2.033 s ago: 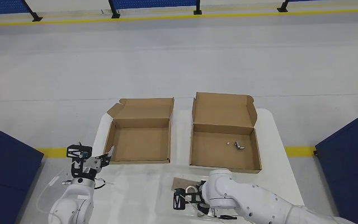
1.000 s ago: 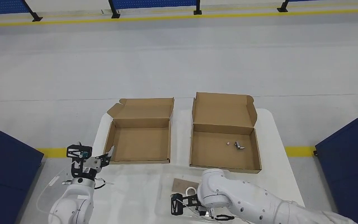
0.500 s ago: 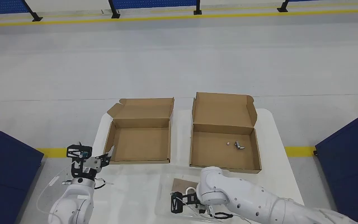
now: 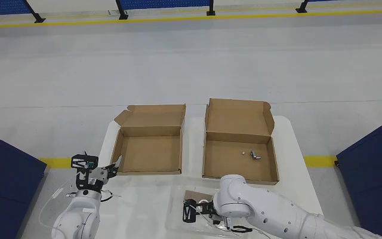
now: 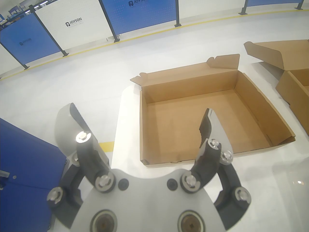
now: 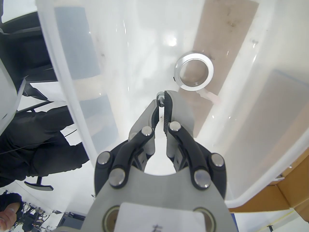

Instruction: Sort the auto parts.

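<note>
Screw [image 6: 160, 97], seemingly, in right gripper [image 6: 161, 103], centred in bin [image 6: 58, 61].

Factory floor or industrial test cell, not a home: wide pale glossy floor [image 4: 179, 66] with a yellow lane line [image 4: 167, 18], blue-and-white partition panels [image 5: 135, 8] on black steel feet fencing the area, white bench [image 4: 192, 149] carrying open cardboard boxes [image 4: 149, 152].

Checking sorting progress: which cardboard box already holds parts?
The box on the robot's right: two small parts lie on its floor. The left box shows bare cardboard.
</note>
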Robot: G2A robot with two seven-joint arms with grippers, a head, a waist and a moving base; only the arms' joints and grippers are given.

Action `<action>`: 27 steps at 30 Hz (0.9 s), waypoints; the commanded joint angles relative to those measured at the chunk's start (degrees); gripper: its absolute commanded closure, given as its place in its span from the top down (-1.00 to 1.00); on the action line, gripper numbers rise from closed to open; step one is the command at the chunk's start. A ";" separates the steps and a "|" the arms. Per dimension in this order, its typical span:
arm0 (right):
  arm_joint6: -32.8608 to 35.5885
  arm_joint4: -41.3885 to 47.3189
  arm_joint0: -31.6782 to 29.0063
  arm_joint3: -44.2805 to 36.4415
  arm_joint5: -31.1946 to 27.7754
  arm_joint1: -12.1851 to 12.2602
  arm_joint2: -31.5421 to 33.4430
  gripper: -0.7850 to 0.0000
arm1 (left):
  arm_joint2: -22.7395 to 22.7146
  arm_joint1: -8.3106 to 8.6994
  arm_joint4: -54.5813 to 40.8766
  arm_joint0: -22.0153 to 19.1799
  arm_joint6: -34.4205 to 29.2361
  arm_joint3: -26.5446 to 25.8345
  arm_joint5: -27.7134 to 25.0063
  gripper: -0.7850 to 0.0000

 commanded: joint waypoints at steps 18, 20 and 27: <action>-8.71 10.64 -2.56 -0.65 -8.70 3.87 7.44 -1.00 | 0.00 0.00 0.00 0.00 0.00 0.00 0.00 1.00; -11.09 13.19 -3.24 -0.56 -11.08 5.97 9.51 -1.00 | 0.00 0.00 0.00 0.00 0.00 0.00 0.00 1.00; -20.65 20.07 -6.04 -0.12 -20.64 12.60 14.40 -1.00 | 0.00 0.00 0.00 0.00 0.00 0.00 0.00 1.00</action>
